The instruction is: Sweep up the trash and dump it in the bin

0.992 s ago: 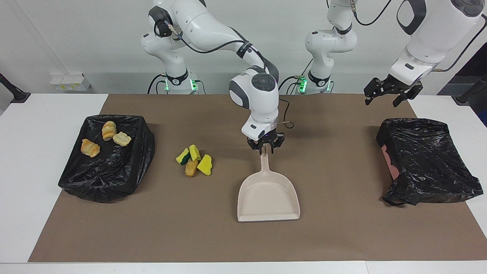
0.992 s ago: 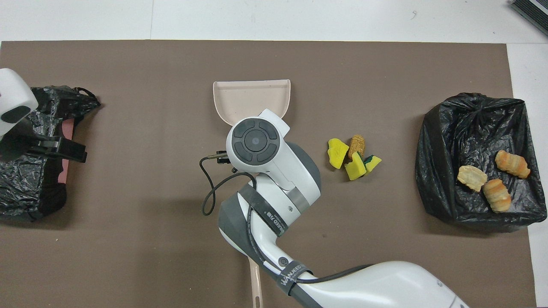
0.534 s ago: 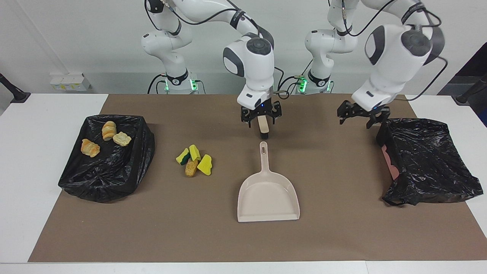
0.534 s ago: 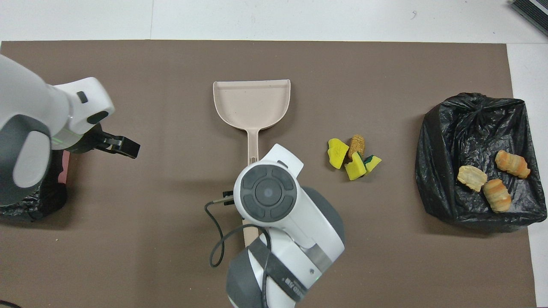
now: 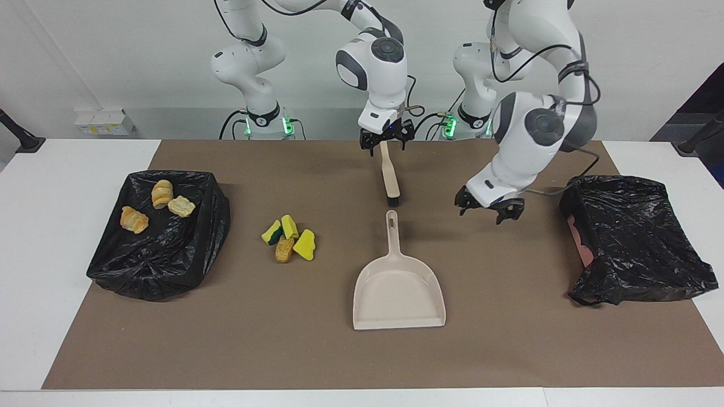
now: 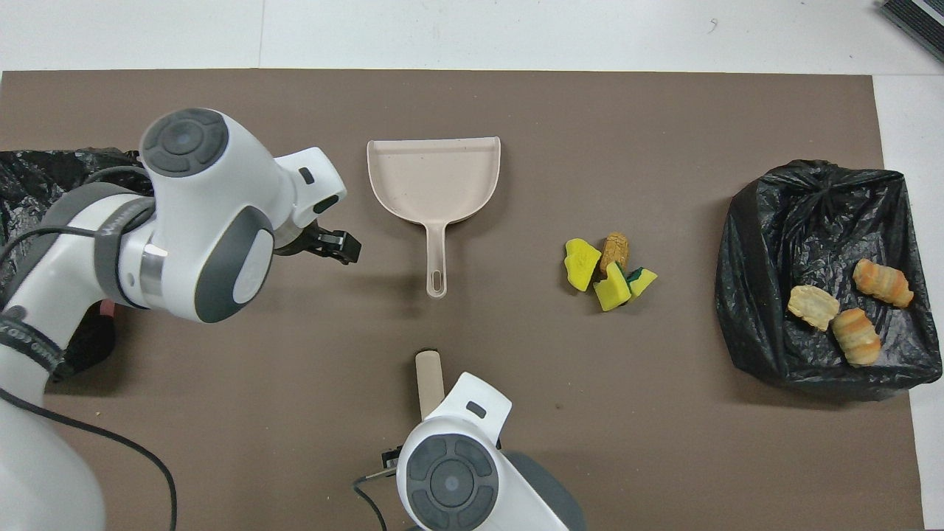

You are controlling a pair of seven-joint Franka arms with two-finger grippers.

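White wall stands at the back, and a white table [image 5: 62, 237] carries a brown mat [image 5: 509, 339] that covers most of its top.

I read places off the overhead view as a clock face centred on the beige dustpan [image 6: 435, 181].

The loose trash pile [image 6: 608, 269] lies on the mat at about 4 o'clock, toward the right arm's end of the table. It is three yellow sponge wedges, one of them green-backed [image 6: 641, 280], bunched against a brown crusty nugget [image 6: 614, 252]. The nugget's long axis runs roughly 12 to 6.

At 3 o'clock, at the mat's edge, a black-bagged bin [image 6: 774, 221] holds three golden croissant-like pieces [image 6: 848, 310]. The two striped ones lie slantwise, about 10 to 4.

A second black-bagged bin [image 5: 639, 237] sits at 9 o'clock, at the left arm's end, with a pink patch showing at its side.

The dustpan lies flat with its mouth at 12 and its handle pointing to 6, toward the robots.

A beige brush [image 5: 389, 178] lies in line with that handle, nearer to the robots. Its dark bristle end is just short of the handle tip, not touching it.

My right gripper [image 5: 383, 141] is over the brush's handle end, released, with its jaws spread clear above the handle. They do not touch it.

My left gripper [image 5: 490, 208] hovers low over bare mat between the dustpan's handle and the second bin, also released and holding nothing.
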